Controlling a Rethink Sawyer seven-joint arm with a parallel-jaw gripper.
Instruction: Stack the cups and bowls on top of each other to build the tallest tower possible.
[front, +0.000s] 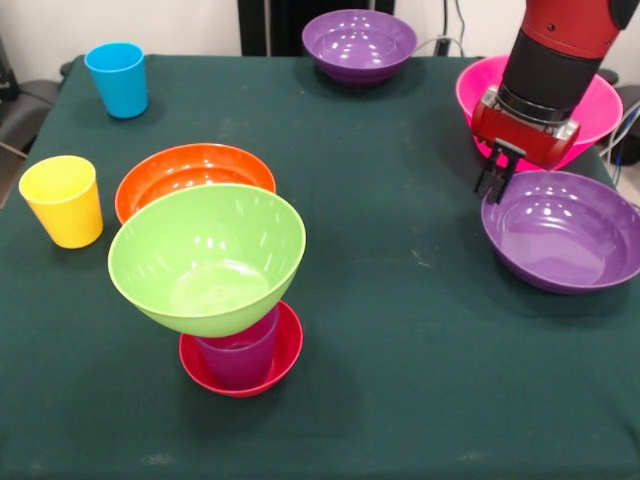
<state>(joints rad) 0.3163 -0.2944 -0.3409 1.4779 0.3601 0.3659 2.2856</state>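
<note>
The lime green bowl covers the top of the purple cup and the back of the red bowl. The arm hides the middle of the pink bowl. The right edge cuts the near purple bowl. Whether the gripper touches that bowl's rim cannot be told.

Tilted green bowl atop purple cup

A dark green cloth covers the table, with cables beyond its far edge.
</note>
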